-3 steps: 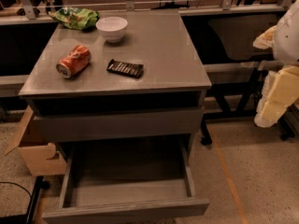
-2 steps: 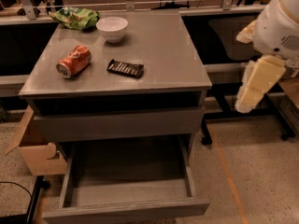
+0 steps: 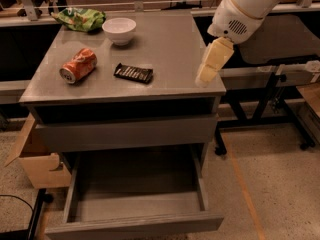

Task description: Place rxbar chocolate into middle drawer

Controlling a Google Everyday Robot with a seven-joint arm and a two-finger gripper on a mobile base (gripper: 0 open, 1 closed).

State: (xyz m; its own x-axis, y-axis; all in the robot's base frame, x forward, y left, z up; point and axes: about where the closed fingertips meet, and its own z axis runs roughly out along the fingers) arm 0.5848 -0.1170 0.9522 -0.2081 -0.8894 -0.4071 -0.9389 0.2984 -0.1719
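Observation:
The rxbar chocolate (image 3: 133, 73) lies flat in its dark wrapper near the middle of the grey cabinet top (image 3: 170, 49). The middle drawer (image 3: 135, 208) is pulled out at the bottom of the cabinet, a shallow grey tray with a bare floor. My gripper (image 3: 205, 76) hangs from the white arm (image 3: 245, 9), pointing down over the right front edge of the cabinet top. It is well to the right of the bar, apart from it and holding nothing.
A crushed orange can (image 3: 78, 65) lies left of the bar. A white bowl (image 3: 119, 30) and a green snack bag (image 3: 80, 19) sit at the back left. A shut drawer front (image 3: 127, 132) is above the open drawer. A cardboard box (image 3: 35, 159) stands at the left, a desk frame (image 3: 280, 76) at the right.
My arm and gripper have swung in from the right edge of view, leftward and up, to the cabinet's right front edge. The bar, can and drawer have not moved.

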